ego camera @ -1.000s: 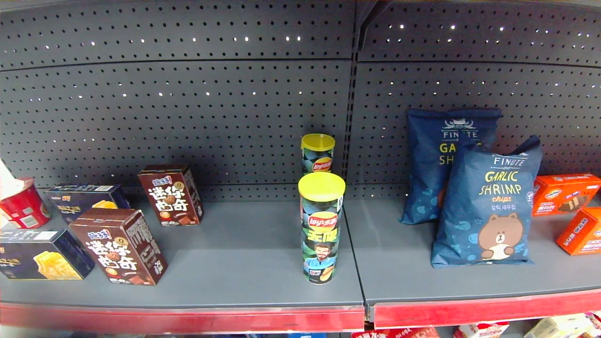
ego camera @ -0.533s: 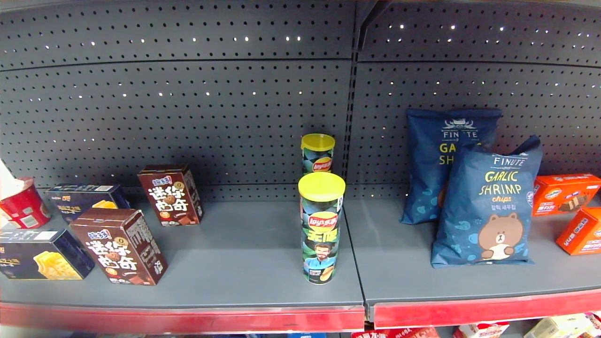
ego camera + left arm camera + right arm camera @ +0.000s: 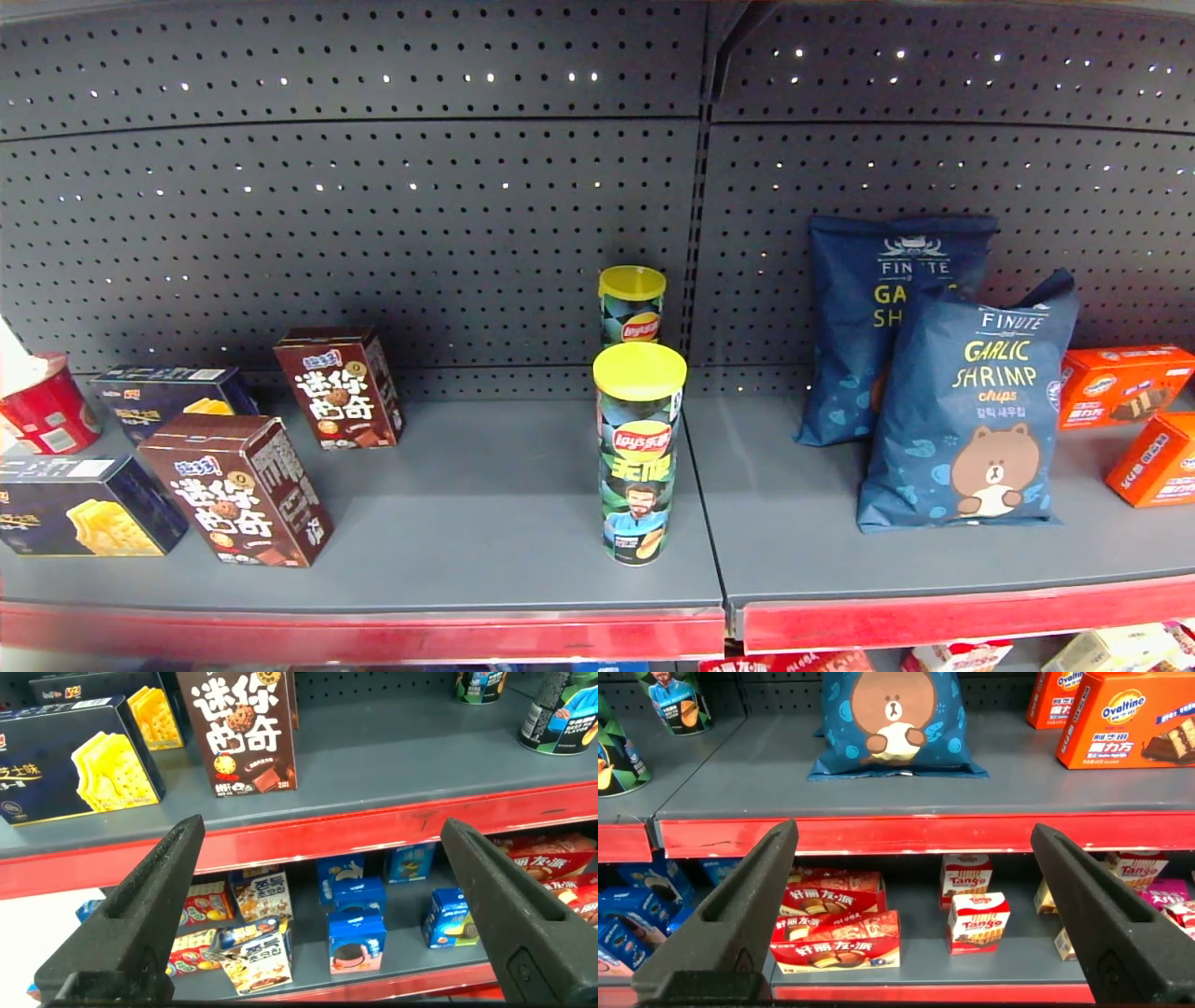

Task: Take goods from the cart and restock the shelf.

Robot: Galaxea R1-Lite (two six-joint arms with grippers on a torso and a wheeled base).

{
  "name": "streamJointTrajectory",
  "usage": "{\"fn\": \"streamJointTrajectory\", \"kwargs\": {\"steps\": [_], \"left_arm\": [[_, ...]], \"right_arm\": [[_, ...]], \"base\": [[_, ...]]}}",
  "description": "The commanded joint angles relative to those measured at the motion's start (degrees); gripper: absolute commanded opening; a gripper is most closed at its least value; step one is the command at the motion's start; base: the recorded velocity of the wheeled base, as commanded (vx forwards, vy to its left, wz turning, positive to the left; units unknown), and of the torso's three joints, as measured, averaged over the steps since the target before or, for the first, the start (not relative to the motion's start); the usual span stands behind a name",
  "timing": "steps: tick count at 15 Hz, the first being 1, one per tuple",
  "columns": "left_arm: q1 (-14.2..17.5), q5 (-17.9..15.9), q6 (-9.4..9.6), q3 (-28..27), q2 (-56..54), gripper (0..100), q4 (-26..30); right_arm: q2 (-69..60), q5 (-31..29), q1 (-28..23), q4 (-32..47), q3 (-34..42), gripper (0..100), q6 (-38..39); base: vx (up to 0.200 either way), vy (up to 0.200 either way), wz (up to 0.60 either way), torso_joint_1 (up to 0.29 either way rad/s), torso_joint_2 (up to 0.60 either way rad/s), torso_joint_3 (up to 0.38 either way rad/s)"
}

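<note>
The grey shelf [image 3: 485,523] with its red front lip holds two yellow-lidded chip cans: one at the front [image 3: 639,453], one behind it [image 3: 632,305]. Two brown cookie boxes [image 3: 238,490] [image 3: 341,385] and two dark blue cracker boxes [image 3: 84,504] [image 3: 173,397] stand on the left. Two blue shrimp chip bags [image 3: 966,425] [image 3: 882,308] lean on the right. My left gripper [image 3: 322,910] is open with nothing between its fingers, held in front of the shelf lip [image 3: 355,821] below a brown cookie box [image 3: 245,730]. My right gripper [image 3: 910,905] is open too, before the lip [image 3: 924,831] under the bear bag [image 3: 895,719].
Orange boxes [image 3: 1125,383] [image 3: 1158,459] sit at the far right, a red cup [image 3: 47,406] at the far left. The lower shelf holds blue cookie packs [image 3: 355,919], red boxes [image 3: 836,924] and small white-red boxes [image 3: 976,919]. Bare shelf lies between the cookie boxes and the cans.
</note>
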Motion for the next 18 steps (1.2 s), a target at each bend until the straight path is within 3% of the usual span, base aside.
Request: {"fn": "streamJointTrajectory", "kwargs": {"steps": [1, 18], "left_arm": [[0.1, 0.01, 0.0, 0.01, -0.05, 100, 0.0], [0.01, 0.01, 0.0, 0.01, -0.05, 100, 0.0]], "right_arm": [[0.07, -0.05, -0.05, -0.01, -0.01, 100, 0.01], [0.07, 0.66, 0.04, 0.25, -0.1, 100, -1.13]], "base": [[0.0, 0.0, 0.0, 0.0, 0.0, 0.0], [0.0, 0.0, 0.0, 0.0, 0.0, 0.0]]}}
